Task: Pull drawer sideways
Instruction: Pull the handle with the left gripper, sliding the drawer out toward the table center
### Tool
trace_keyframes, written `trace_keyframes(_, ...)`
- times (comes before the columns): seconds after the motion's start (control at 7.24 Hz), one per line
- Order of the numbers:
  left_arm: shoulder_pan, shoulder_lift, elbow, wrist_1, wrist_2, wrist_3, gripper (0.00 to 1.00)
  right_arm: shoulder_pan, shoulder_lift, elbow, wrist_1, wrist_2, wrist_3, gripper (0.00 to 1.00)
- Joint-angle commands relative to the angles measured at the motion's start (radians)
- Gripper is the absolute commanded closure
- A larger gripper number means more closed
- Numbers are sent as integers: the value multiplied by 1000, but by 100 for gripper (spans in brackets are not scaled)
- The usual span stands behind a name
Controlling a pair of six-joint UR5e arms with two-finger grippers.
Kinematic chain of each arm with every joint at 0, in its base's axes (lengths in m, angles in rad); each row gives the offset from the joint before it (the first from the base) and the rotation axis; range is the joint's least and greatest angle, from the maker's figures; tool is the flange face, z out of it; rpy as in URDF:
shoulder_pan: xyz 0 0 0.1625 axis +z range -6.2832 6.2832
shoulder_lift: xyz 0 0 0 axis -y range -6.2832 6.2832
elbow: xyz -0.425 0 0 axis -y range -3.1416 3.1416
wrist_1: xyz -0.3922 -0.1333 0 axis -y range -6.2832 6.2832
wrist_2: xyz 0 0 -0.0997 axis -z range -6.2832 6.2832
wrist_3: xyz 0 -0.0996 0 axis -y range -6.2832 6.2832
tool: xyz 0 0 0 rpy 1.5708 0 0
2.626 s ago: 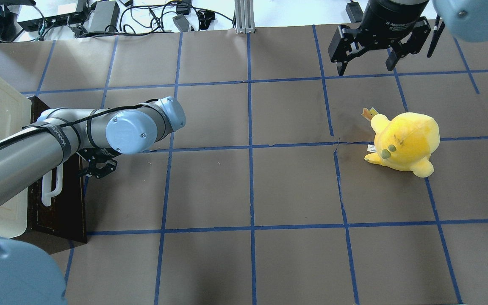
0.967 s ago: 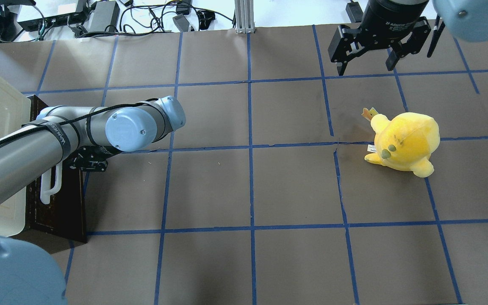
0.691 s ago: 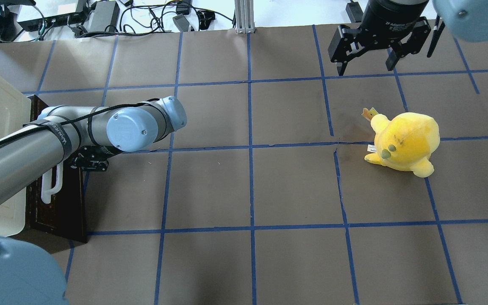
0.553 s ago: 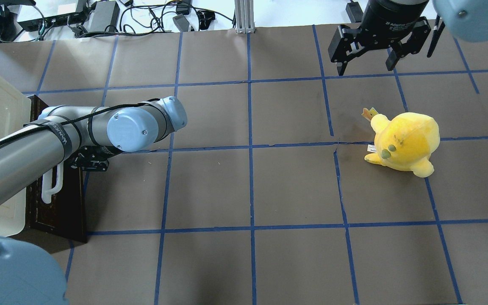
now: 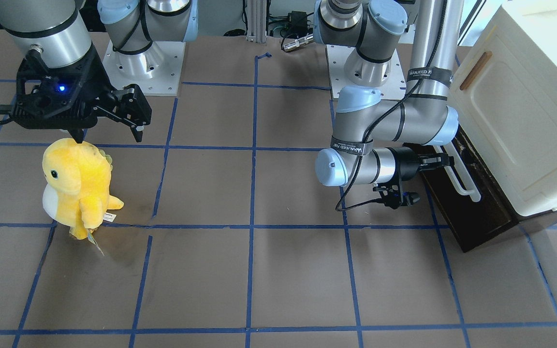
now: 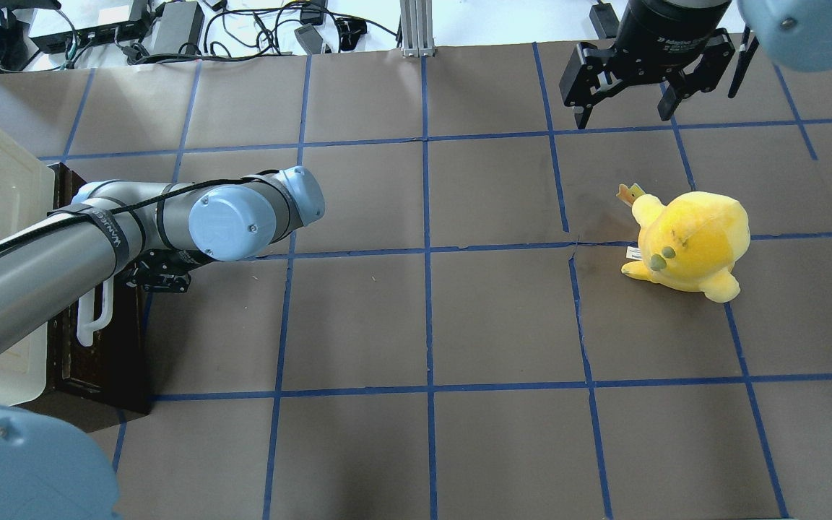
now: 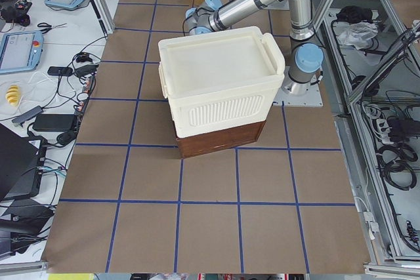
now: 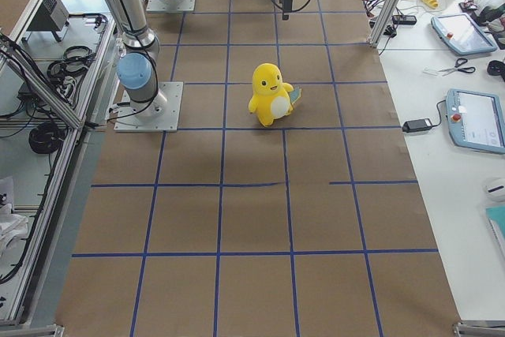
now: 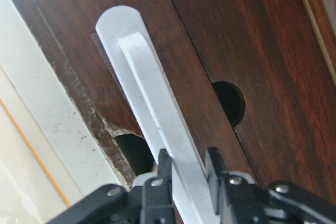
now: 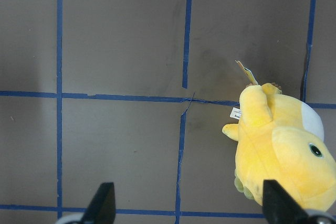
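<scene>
Left claw (image 9: pixel 186 169) clamped on the white bar handle (image 9: pixel 152 108) of the drawer (image 5: pixel 481 217); the smooth bar could slip free, or the cabinet (image 5: pixel 525 111) might drag across the tabletop.

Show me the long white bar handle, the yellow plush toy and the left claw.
long white bar handle (image 9: pixel 152 109): left wrist view, mid-bar.
yellow plush toy (image 6: pixel 694 238): overhead view, its head.
left claw (image 9: pixel 188 165): left wrist view, between fingertips.

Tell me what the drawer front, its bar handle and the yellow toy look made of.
Drawer front: dark wood, streaky grain, slight sheen, chipped along one edge.
Handle: smooth white, likely plastic or painted metal; cannot tell which.
Toy: soft yellow plush fabric, fuzzy surface, sewn tag.
</scene>
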Motion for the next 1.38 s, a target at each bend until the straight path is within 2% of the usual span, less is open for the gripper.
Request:
trace_keyframes(0.0, -17, 0, 0, 2, 0, 2, 93, 0, 0, 0, 0, 1, 0, 0)
trace_keyframes(1.24, -44, 6, -2, 8, -2, 6, 93, 0, 0, 0, 0, 1, 0, 0)
